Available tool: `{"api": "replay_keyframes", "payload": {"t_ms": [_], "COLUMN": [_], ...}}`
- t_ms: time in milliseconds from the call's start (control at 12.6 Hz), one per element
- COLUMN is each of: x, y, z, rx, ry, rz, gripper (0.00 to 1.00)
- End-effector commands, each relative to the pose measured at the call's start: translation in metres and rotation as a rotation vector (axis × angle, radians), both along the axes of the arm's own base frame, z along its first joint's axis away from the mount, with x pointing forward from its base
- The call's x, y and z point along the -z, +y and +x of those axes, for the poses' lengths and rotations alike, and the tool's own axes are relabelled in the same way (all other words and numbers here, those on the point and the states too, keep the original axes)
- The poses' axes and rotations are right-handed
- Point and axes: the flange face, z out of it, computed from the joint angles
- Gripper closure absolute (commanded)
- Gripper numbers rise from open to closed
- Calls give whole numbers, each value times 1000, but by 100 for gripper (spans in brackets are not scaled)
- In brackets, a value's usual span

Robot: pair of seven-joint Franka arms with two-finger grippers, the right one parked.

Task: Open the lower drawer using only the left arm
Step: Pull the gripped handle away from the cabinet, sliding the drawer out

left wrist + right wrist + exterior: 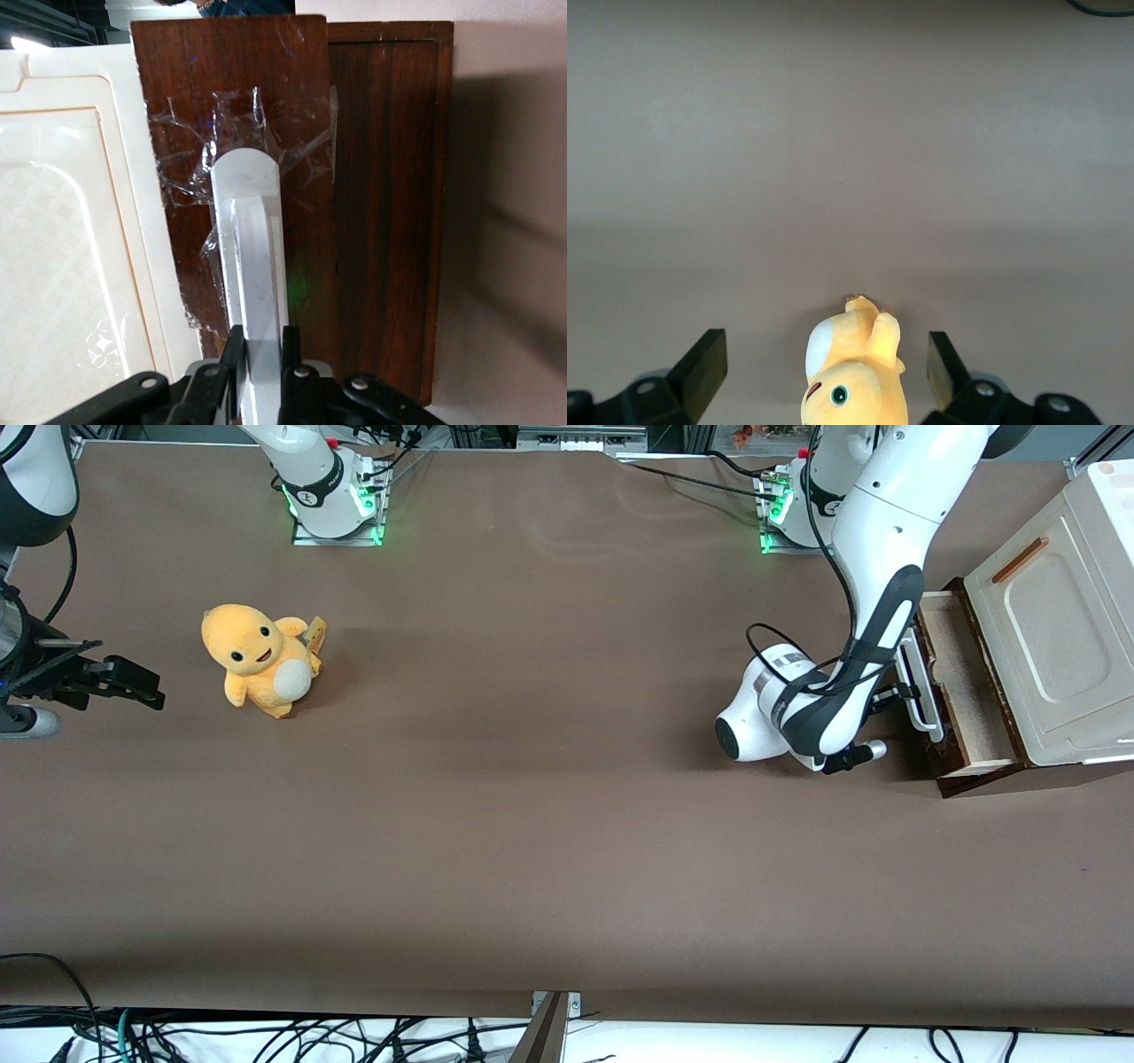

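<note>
Brown matting covers the whole table [532, 850].

Front view: a cabinet [1054, 646] is seen at the working arm's end of the table, with a cream panel [1050, 624] as its upper front. The drawer [961, 691] below it is already pulled partway out, and its pale inside is exposed. The left arm [873, 593] is bent low in front of the drawer, with the gripper [904, 691] at the white handle [921, 691]. A yellow plush [261, 660] lies well apart, toward the parked arm's end.

Left wrist view: the handle [252, 257] is seen taped to the dark drawer front [301, 177]. The 2 black fingers [232, 350] are closed on the bar, 1 on each side of it, both touching it.

Right wrist view: only the plush [850, 376] and bare matting are shown.

Step judged in hand: drawing the drawer out, all but done. The pull is best kept straight along the drawer's travel, level with the table. The wrist should be held square to the front so the bar is not twisted. A steady, slow draw is advised, since the handle is fixed with tape and the light cabinet may be dragged along.
</note>
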Motion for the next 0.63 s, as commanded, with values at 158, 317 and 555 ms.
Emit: {"api": "replay_keyframes", "payload": {"t_ms": [158, 317, 555], "x": [-17, -16, -13], "y": [-19, -18, -18], "z": [-1, -1, -1], "rx": [-53, -55, -52], "ry": [20, 22, 24], "rz": [-18, -17, -15], "gripper": [83, 83, 46]}}
